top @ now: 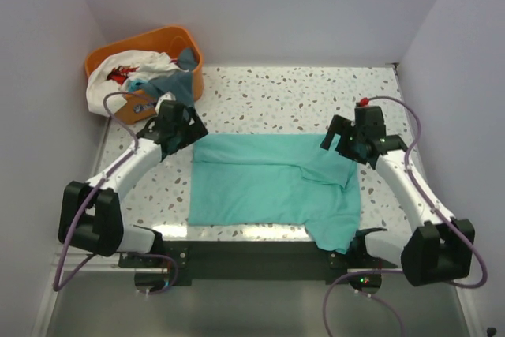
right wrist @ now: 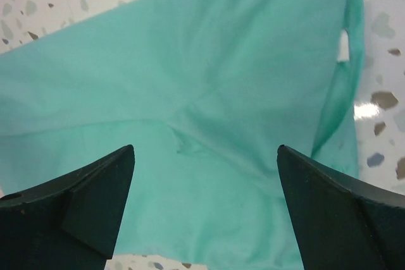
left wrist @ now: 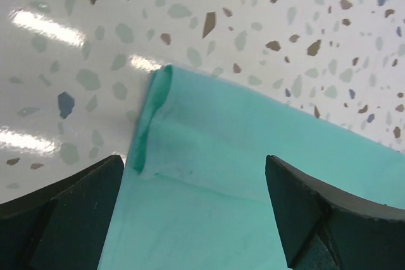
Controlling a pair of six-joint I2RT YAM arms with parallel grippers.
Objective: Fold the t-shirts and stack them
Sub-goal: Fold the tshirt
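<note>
A light turquoise t-shirt (top: 268,183) lies spread on the speckled table, partly folded, its near right corner hanging over the front edge. My left gripper (top: 183,133) is open above the shirt's far left corner (left wrist: 155,124), with nothing between its fingers. My right gripper (top: 341,146) is open above the shirt's far right part (right wrist: 209,112), also empty. White, dark teal-grey and red shirts (top: 142,76) are heaped in the orange basket at the far left.
The orange plastic basket (top: 185,41) stands at the table's far left corner, clothes spilling over its rim. White walls close in the left, back and right sides. A dark rail (top: 252,254) runs along the table's front edge between the arm bases.
</note>
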